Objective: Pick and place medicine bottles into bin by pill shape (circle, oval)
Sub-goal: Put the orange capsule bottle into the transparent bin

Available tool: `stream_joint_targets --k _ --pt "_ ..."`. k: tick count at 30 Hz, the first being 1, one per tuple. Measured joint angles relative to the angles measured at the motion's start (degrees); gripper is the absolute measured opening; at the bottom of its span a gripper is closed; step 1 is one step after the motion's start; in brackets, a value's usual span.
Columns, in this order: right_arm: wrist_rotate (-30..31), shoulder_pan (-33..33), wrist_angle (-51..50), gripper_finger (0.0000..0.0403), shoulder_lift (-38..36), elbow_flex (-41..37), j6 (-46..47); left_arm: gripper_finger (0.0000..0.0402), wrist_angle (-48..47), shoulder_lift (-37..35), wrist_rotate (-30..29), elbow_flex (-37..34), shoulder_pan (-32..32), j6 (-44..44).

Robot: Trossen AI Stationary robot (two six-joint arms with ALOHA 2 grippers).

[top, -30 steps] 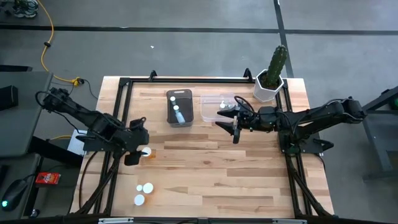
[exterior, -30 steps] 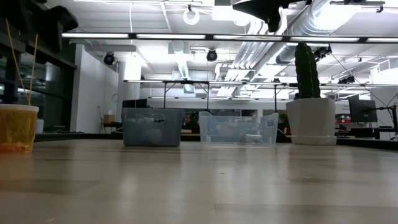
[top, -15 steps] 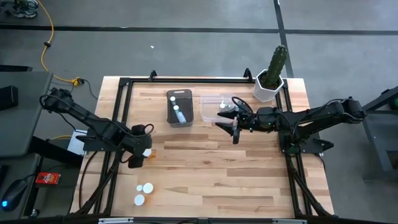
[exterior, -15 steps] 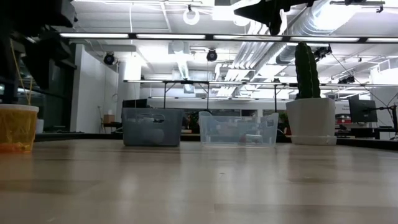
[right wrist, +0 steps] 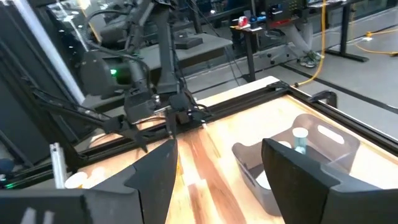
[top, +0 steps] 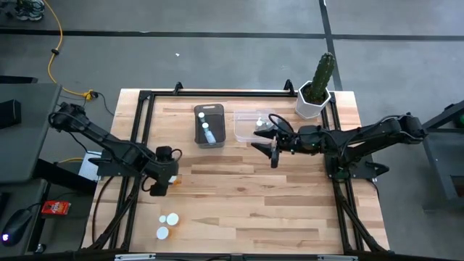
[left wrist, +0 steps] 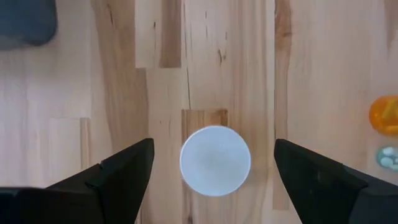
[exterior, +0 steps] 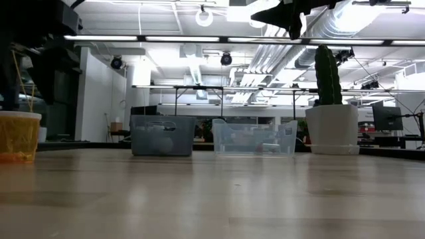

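Over the table's left side, the left gripper (left wrist: 214, 165) hangs spread wide around a white-capped bottle (left wrist: 215, 160) — the right gripper (top: 273, 146) also gapes, empty.

A green cactus (top: 323, 69) stands upright in a white pot (top: 313, 102) at the far right corner of the wooden table (top: 239, 203). A yellow cable (top: 52, 48) trails over the grey floor (top: 406, 65) beyond the table's left side.
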Motion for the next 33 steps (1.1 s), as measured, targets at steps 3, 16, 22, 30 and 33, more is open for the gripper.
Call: stream_joint_targets --k 3,16,22,30,33 --pt "1.11 0.00 -0.90 0.0226 0.00 0.00 0.00 0.0321 0.04 2.76 0.52 0.02 -0.27 0.37" --pt "1.61 0.00 -1.08 0.0226 0.00 0.00 0.15 0.0321 0.00 9.19 1.00 0.11 -2.58 -0.89" --pt "1.61 0.00 -1.11 0.0226 0.00 0.00 1.37 0.0319 0.09 9.65 -1.77 0.11 -2.57 -1.75" --pt "1.61 0.00 -1.16 0.0226 0.00 0.00 1.51 0.0277 -0.34 9.65 -1.16 0.11 -2.57 -1.75" --pt "1.61 0.00 -1.16 0.0226 0.00 0.00 1.51 0.0270 -0.25 9.65 -1.26 0.11 -2.57 -1.75"
